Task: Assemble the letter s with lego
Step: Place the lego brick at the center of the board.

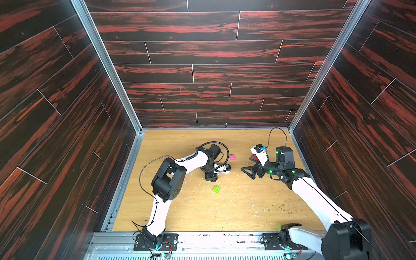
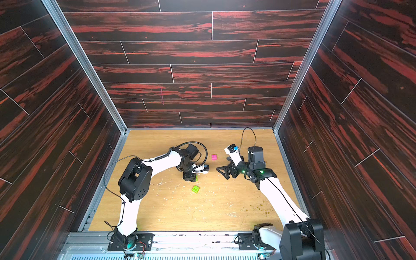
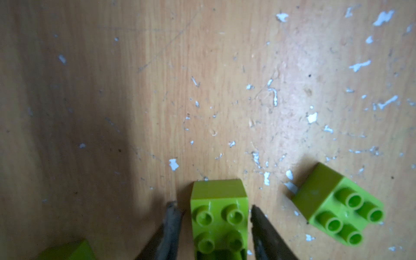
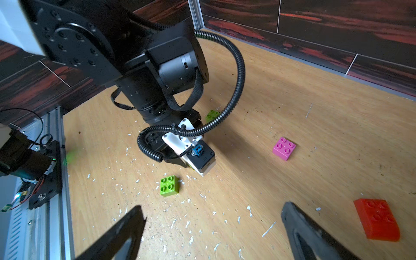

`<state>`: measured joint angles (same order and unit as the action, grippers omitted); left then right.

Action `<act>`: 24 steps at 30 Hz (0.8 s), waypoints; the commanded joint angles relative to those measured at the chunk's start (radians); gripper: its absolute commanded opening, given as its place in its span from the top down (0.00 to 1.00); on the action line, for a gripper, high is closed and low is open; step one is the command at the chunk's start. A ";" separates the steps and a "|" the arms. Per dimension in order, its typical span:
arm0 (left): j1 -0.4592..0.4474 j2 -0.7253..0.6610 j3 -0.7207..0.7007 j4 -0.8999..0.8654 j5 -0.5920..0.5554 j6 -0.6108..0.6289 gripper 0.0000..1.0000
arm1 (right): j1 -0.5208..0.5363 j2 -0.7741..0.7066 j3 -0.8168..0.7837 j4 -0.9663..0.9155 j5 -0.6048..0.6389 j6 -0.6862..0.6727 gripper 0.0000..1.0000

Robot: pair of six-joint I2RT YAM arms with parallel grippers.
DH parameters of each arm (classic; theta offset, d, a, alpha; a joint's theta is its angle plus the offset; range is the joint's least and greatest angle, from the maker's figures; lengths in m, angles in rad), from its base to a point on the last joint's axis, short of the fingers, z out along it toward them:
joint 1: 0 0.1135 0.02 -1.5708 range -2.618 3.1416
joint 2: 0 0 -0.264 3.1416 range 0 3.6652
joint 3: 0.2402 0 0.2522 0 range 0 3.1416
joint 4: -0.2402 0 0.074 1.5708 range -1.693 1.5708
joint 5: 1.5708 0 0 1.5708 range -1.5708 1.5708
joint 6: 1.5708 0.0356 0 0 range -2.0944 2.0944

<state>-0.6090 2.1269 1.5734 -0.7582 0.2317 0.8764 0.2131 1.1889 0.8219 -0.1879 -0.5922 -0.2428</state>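
Tabletop (image 3: 202, 90): scuffed wood, flecked with white chips, five bricks scattered across it.
Left gripper (image 3: 213, 204): pointing straight down, jaws parted around a brick but not clamping it; a slim gap shows beside one finger (image 3: 173, 216).
Middle green brick (image 3: 219, 216): right between those fingers, studs up, flat on the wood.
Second green brick (image 3: 337, 207): just beside the left gripper, past one finger, turned at an angle, touching nothing.
Third green brick (image 4: 212, 116): on the left gripper's opposite side, half tucked behind it in the right wrist view.
Right gripper (image 4: 213, 225): spread wide and empty, facing the left gripper.
Pink brick (image 4: 284, 148): alone, out ahead of the right gripper, well clear of both.
Red brick (image 4: 377, 219): near the outside of one right gripper finger, not touching.
Spacing: every brick lies single, none stacked.
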 commanded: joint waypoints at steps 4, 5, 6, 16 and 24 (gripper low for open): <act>-0.004 -0.067 0.056 -0.077 0.003 -0.012 0.41 | -0.012 -0.032 0.019 -0.038 -0.023 -0.015 0.02; -0.003 -0.089 0.067 -0.089 -0.001 -0.026 0.40 | -0.014 -0.032 0.020 -0.038 -0.024 -0.015 0.02; -0.004 -0.103 0.075 -0.100 -0.009 -0.034 0.39 | -0.016 -0.034 0.020 -0.038 -0.023 -0.014 0.02; 0.060 -0.130 0.129 -0.091 -0.180 -0.112 0.35 | -0.024 -0.024 0.027 -0.024 -0.031 -0.010 0.02; 0.110 -0.018 0.216 -0.090 -0.199 -0.162 0.34 | -0.025 -0.031 0.020 -0.029 -0.030 -0.007 0.02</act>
<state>-0.5041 2.0762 1.7775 -0.8116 0.0471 0.7261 0.1913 1.1748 0.8238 -0.2035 -0.6067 -0.2466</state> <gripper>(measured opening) 0.654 0.984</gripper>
